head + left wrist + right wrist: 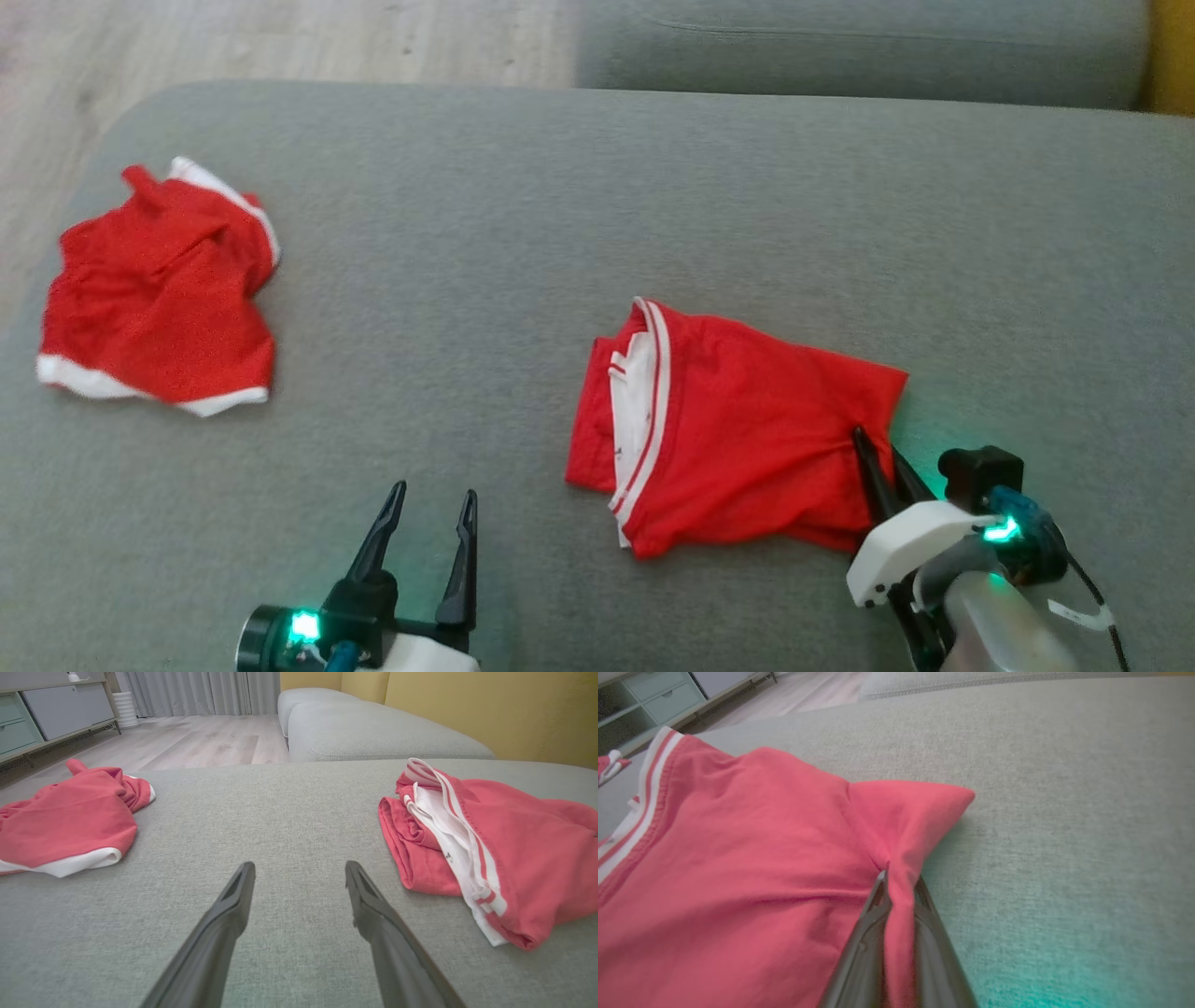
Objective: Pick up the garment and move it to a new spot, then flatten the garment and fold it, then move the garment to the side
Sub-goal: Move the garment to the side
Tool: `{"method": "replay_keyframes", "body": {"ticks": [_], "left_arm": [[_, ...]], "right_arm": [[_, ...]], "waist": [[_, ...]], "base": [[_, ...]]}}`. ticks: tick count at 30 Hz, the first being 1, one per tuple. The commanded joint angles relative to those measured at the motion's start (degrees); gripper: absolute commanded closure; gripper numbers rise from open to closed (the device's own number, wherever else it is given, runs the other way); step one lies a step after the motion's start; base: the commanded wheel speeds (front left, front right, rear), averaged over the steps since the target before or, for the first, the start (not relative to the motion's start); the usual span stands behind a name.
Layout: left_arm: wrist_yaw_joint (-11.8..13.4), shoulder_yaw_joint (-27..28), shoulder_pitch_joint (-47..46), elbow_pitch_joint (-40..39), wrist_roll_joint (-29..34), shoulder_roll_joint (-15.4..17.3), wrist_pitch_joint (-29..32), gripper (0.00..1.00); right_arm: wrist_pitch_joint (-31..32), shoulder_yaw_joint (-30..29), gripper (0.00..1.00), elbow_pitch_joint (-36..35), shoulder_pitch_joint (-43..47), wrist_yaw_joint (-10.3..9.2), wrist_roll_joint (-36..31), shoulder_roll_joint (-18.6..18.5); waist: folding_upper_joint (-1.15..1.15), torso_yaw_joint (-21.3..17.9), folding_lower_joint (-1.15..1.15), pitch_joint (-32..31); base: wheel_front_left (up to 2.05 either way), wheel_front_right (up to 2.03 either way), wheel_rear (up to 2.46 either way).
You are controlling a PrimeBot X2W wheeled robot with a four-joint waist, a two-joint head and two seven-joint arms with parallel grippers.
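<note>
A red garment with white striped trim (738,429) lies folded on the grey sofa cushion (523,233), right of centre. It appears at the right of the left wrist view (514,840) and across the right wrist view (738,868). My right gripper (878,448) is shut on the garment's near right edge, a pinched ridge of red cloth between its fingers (878,896). Lower left, my left gripper (434,499) stands open above bare cushion, its fingers (233,896) apart with nothing between them, left of the garment.
A second red garment with white hems (159,289) lies crumpled at the cushion's far left (70,816). Another grey cushion (859,47) sits behind, with wood floor (280,42) at the back left. A cabinet (42,714) and curtains (201,693) stand beyond.
</note>
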Motion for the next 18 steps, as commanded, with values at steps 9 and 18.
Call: {"method": "replay_keyframes", "body": {"ticks": [9, 18], "left_arm": [[-0.29, 1.45, -3.71, -2.37, -0.68, -0.04, -0.46, 0.00], [-0.79, -1.36, -7.75, -2.09, -1.52, -0.04, -0.46, 0.00]], "right_arm": [[-0.55, 1.80, 1.00, -6.48, -0.46, 0.08, 1.89, -0.48], [-0.57, 4.27, 1.00, -11.92, 0.77, 0.08, 4.27, -0.48]], "waist": [[0.00, -13.83, 0.00, -0.98], [0.00, -29.92, 0.00, 0.70]], "base": [[0.00, 0.00, 0.00], [0.00, 0.00, 0.00]]}}
